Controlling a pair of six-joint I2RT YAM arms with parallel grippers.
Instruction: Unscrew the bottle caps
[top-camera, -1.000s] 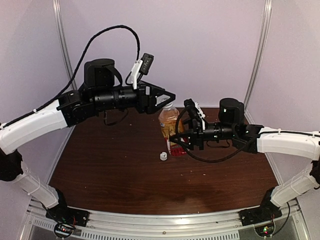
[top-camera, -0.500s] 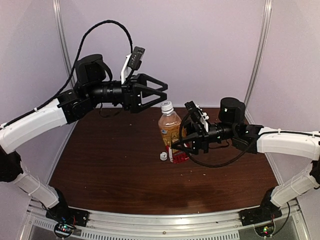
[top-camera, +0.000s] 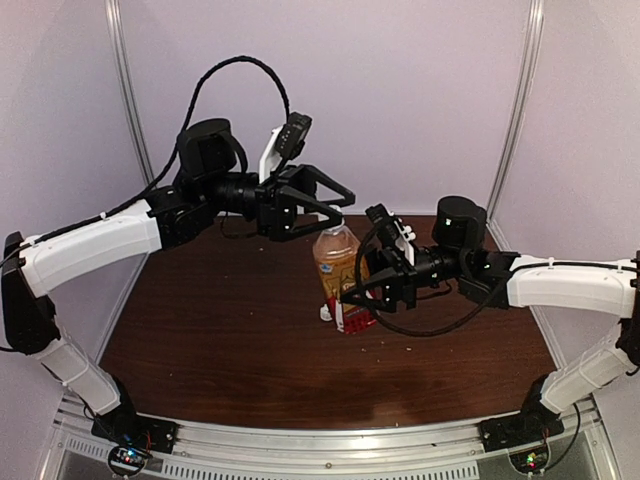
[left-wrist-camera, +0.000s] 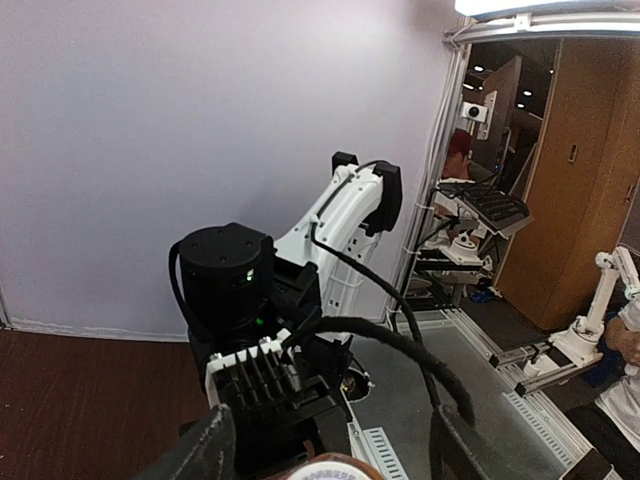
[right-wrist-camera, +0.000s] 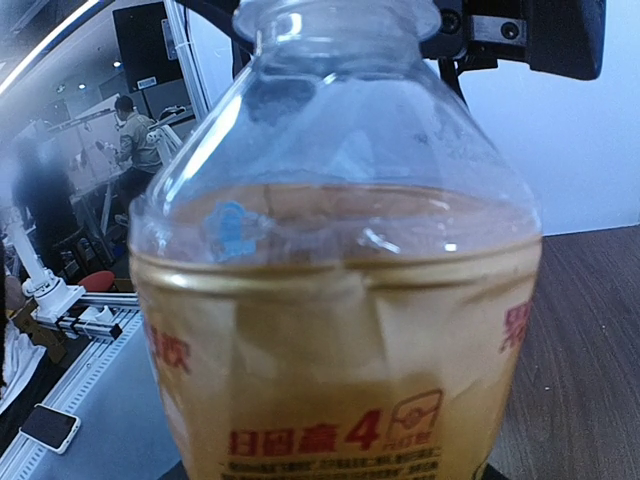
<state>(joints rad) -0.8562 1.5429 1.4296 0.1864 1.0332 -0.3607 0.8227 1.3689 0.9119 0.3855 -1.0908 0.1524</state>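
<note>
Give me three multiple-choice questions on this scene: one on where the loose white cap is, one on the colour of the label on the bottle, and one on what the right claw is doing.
1. Where does the loose white cap lie?
A. On the table, beside the base of the bottle
B. On top of the right arm
C. At the table's near edge

2. What colour is the label on the bottle?
A. Green
B. Amber-brown
C. Blue

3. What is the state of the right claw?
A. Open, clear of the bottle
B. Shut on the loose white cap
C. Shut on the bottle

Answers:
1 A, since the top view shows the cap on the wood next to the bottle's base.
2 B, since the right wrist view shows an amber-brown label.
3 C, since its fingers clamp the bottle's lower, labelled body.
</note>
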